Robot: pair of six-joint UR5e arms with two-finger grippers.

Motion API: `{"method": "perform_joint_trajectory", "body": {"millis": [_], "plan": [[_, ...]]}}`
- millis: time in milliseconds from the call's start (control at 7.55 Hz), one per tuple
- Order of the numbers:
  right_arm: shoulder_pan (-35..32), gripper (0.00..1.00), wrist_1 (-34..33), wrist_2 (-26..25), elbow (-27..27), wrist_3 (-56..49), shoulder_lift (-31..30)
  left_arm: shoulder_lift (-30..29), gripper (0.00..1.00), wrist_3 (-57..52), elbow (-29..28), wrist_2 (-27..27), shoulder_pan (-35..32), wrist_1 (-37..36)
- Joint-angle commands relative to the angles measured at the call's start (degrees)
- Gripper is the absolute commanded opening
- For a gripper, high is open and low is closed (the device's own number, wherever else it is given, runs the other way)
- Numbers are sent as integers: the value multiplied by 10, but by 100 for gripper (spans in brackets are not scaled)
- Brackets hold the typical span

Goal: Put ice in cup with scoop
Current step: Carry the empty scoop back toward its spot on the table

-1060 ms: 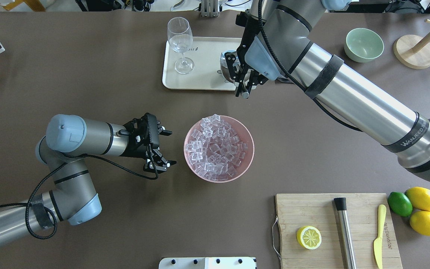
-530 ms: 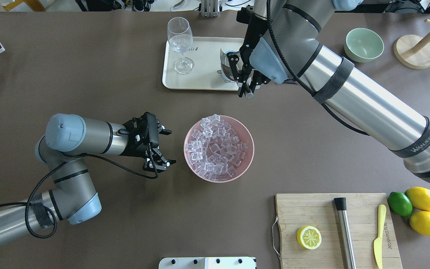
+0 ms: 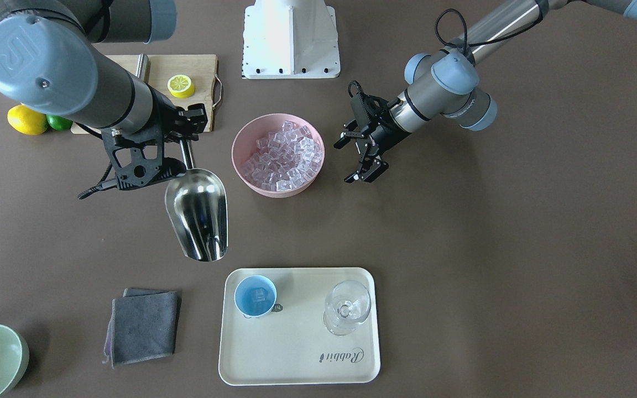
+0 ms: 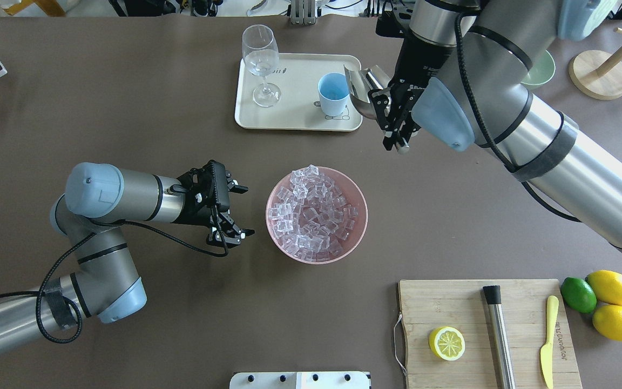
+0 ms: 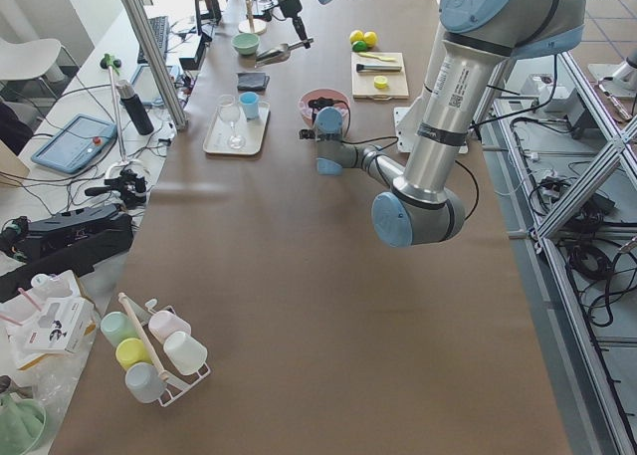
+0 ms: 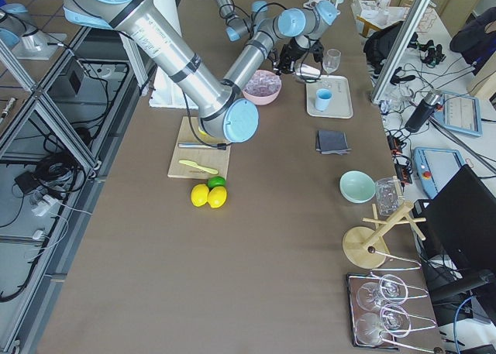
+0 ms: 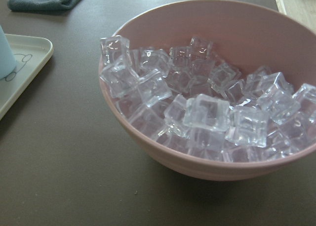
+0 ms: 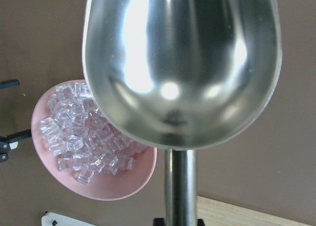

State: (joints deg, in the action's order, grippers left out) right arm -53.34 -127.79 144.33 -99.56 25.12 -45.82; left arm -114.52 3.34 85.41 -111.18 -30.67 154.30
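The brown table (image 4: 127, 108) is carrying all items. The right arm is reaching across the table toward the far side, and the right gripper (image 3: 183, 138) is clamping its fingers closed around the straight thin handle of the shiny stainless-steel scoop (image 3: 199, 221). The left arm is lying low over the table, and the left gripper (image 4: 245, 212) is hovering just beside the pink bowl with its fingers spread wide and nothing between them.

The wooden cutting board (image 4: 451, 308) is sitting at the near right. The cream rectangular tray (image 4: 295, 116) is sitting at the far centre. The round pink bowl (image 4: 366, 216) is standing at the table centre and is holding a heap of small clear ice cubes (image 4: 313, 216).

The scoop is hanging in the air off the tray's right edge, near the cup, with its open front pointing toward the tray. The right wrist view is showing the scoop's interior empty.

The clear stemmed wine glass (image 4: 261, 65) is standing upright on the tray's left part. The small light-blue cup (image 4: 333, 94) is standing upright on the tray's right part, apart from the glass. In the front-facing view, one clear cube (image 3: 260, 296) is lying inside the cup.
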Motion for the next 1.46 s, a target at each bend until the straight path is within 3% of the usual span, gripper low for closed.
{"method": "perform_joint_trajectory", "body": {"millis": [0,265,397,530,927,1060,1325], "plan": [[-17,0,-1,-35,-43,-26,-45,0,98,0,1,1,0,0],[-19,0,-3,-60,-73,-33,-79,-1,98,0,4,2,-3,0],[-18,0,-2,-67,-102,36,-103,-1,98,1,6,2,-4,0],[-13,0,-1,-71,-160,70,-150,0,98,1,6,4,-4,-1],[66,0,3,-131,-194,175,-201,2,98,0,15,11,-6,-2],[81,0,24,-137,-207,176,-223,3,98,1,19,11,-14,-2],[99,0,149,-168,-202,176,-298,10,98,1,27,24,-25,-19]]}}
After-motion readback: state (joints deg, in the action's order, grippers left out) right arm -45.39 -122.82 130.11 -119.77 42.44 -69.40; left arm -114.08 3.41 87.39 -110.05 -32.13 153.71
